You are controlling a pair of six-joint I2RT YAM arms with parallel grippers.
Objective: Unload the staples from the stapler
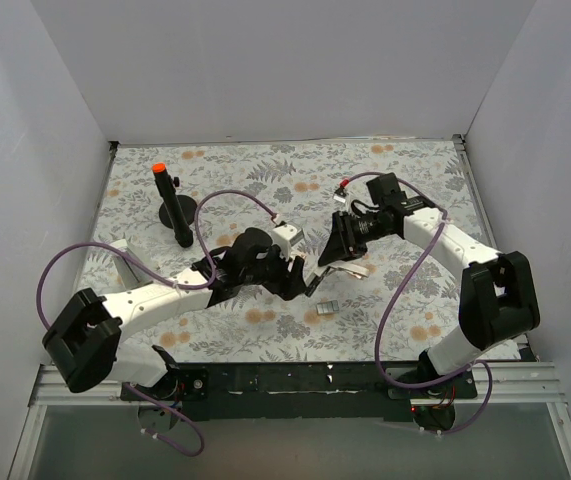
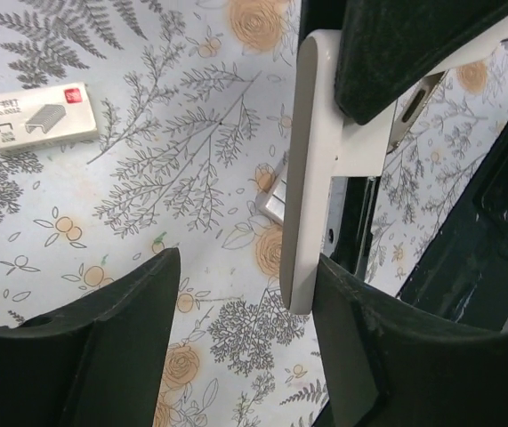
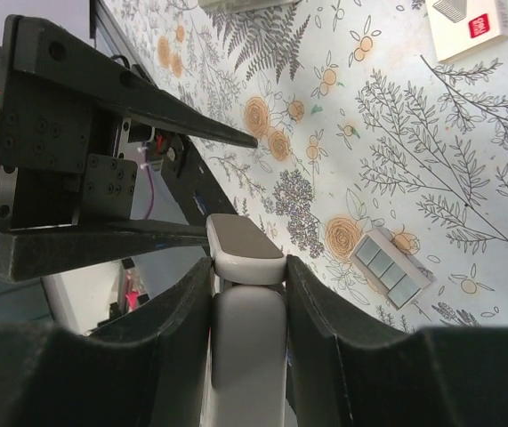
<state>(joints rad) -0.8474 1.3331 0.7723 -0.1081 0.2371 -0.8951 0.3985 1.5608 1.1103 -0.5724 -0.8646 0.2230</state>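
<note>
The stapler [image 3: 246, 320], a slim beige-grey bar, is held above the mat with my right gripper [image 3: 247, 267] shut on its sides. In the top view it hangs at the middle [image 1: 348, 268] between the two grippers. Its far end [image 2: 302, 178] reaches between the open fingers of my left gripper [image 2: 246, 267] and lies against the right finger [image 2: 360, 329]; the left finger stands well apart from it. A small silvery ridged block of staples [image 3: 391, 267] lies on the floral mat just below the stapler [image 1: 327, 308], partly hidden behind the bar in the left wrist view [image 2: 274, 197].
A white staple box [image 2: 40, 116] lies flat on the mat beyond the left gripper, also in the right wrist view [image 3: 467, 22]. A black stand with an orange tip [image 1: 170, 205] stands at the back left. White walls enclose the floral mat [image 1: 405, 170].
</note>
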